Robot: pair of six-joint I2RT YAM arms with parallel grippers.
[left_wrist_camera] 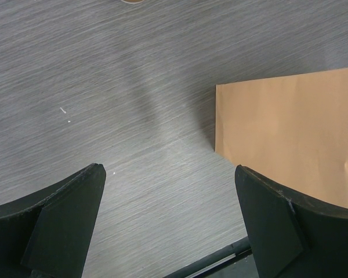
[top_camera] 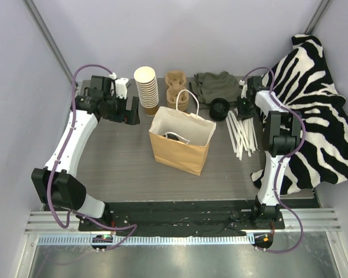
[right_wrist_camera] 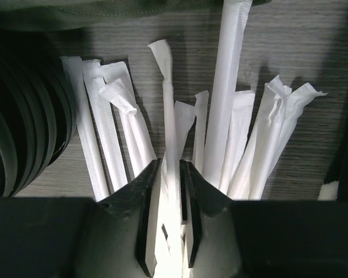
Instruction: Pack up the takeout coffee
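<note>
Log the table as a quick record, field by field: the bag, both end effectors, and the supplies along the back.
bag: upright, open, mid-table
inside bag: dark round item, cannot identify
left end effector: open, empty, over bare table beside the bag
right end effector: closing on a straw in the straw pile
back row: cup stack, cardboard carrier, green cloth, black lids

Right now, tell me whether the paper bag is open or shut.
Open. The paper bag stands upright with its mouth spread wide in the top view. A dark shape shows inside; what it is, cannot tell.
</note>
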